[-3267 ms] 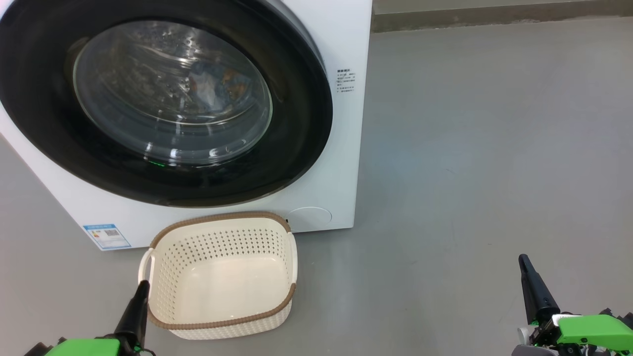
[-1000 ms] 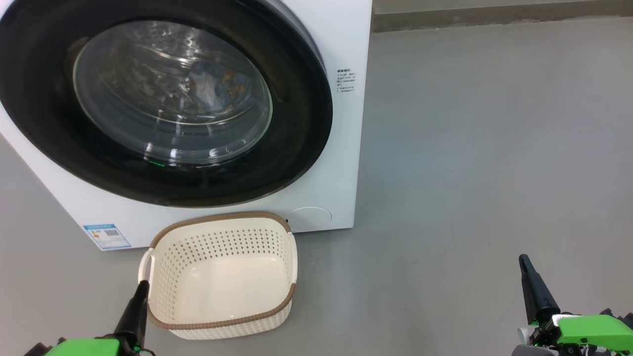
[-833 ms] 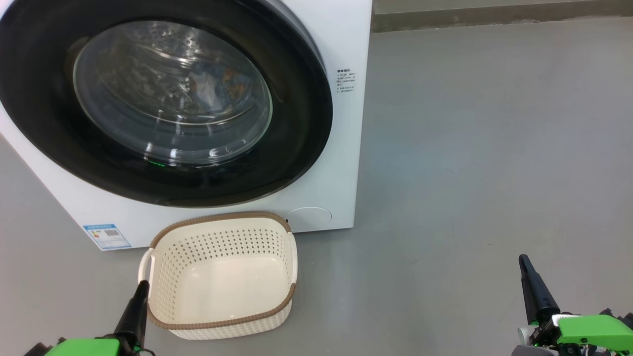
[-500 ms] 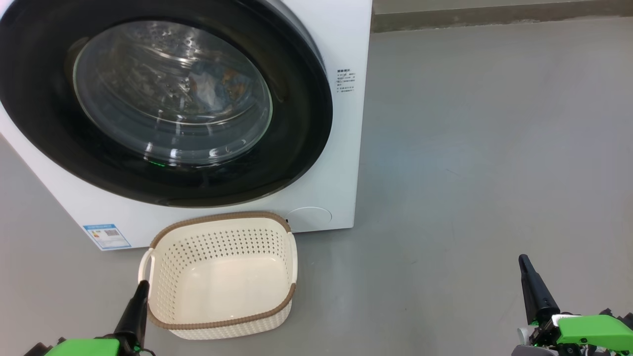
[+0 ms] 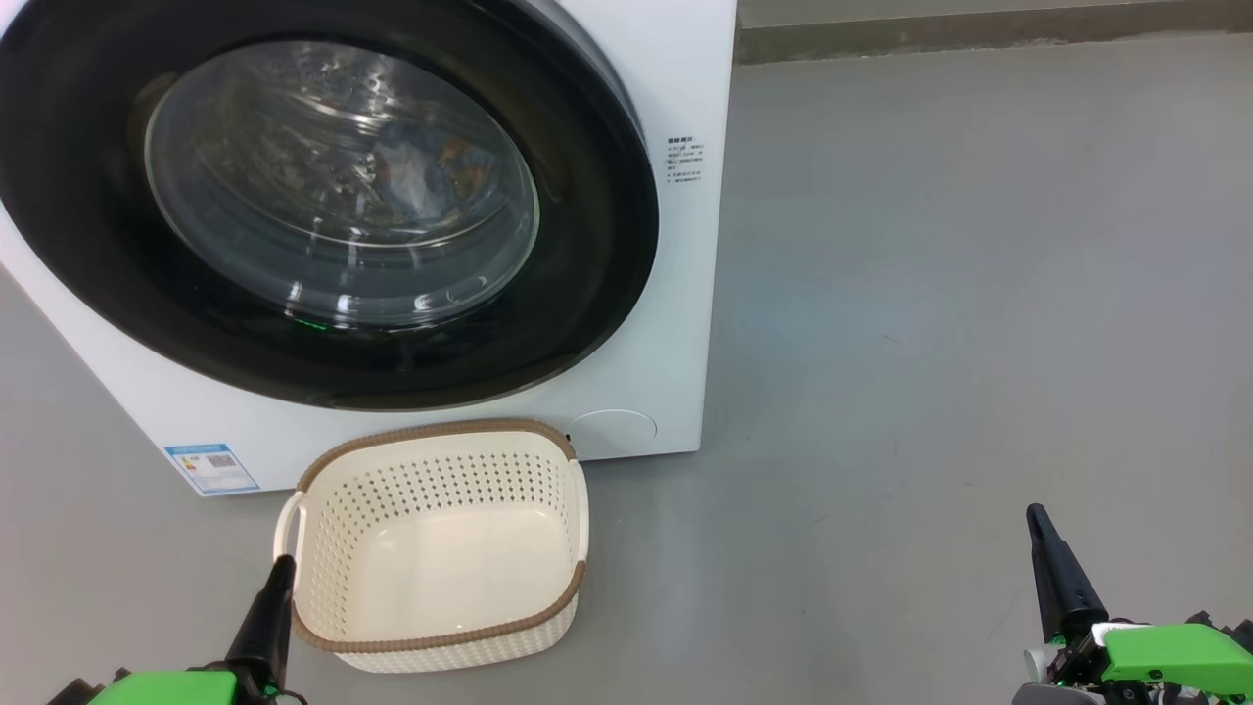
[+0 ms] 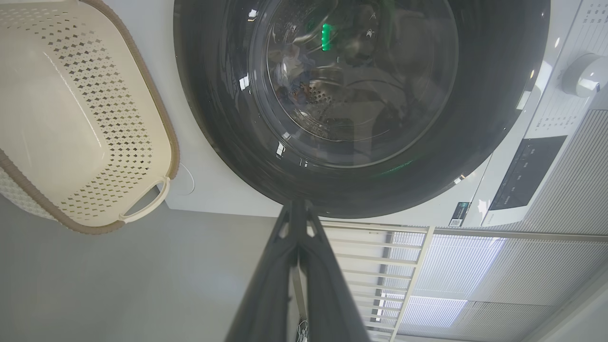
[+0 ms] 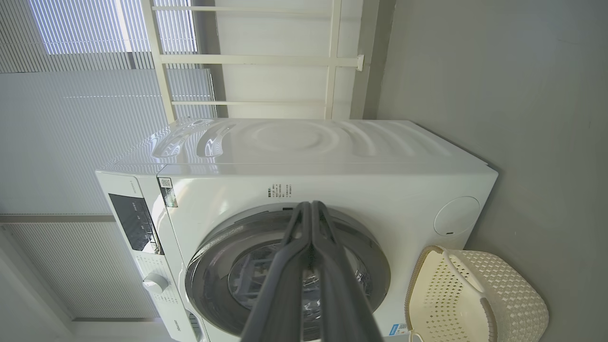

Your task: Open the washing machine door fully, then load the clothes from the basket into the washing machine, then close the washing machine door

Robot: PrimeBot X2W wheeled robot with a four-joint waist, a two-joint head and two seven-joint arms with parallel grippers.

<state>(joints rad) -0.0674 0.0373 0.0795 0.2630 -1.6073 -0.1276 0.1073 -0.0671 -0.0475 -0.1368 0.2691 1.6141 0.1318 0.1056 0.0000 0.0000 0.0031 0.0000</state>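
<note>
The white washing machine (image 5: 675, 294) fills the upper left of the head view, and its black-framed round door (image 5: 587, 274) lies flat against the front. Through the glass I see the clothes (image 5: 421, 176), blue, white and orange, inside the drum. The cream basket (image 5: 323, 529) stands empty on the floor just before the machine. My left gripper (image 5: 284, 566) is shut, its tip beside the basket's left handle. Far off at the lower right, my right gripper (image 5: 1036, 514) is shut and holds nothing. The left wrist view has the door (image 6: 475, 118) and basket (image 6: 142, 118); the right wrist view has the machine (image 7: 380, 190).
Bare grey floor (image 5: 959, 294) spreads to the right of the machine up to a low ledge (image 5: 979, 29) at the back. Behind the machine are a white railing (image 7: 256, 59) and window blinds (image 7: 71, 118).
</note>
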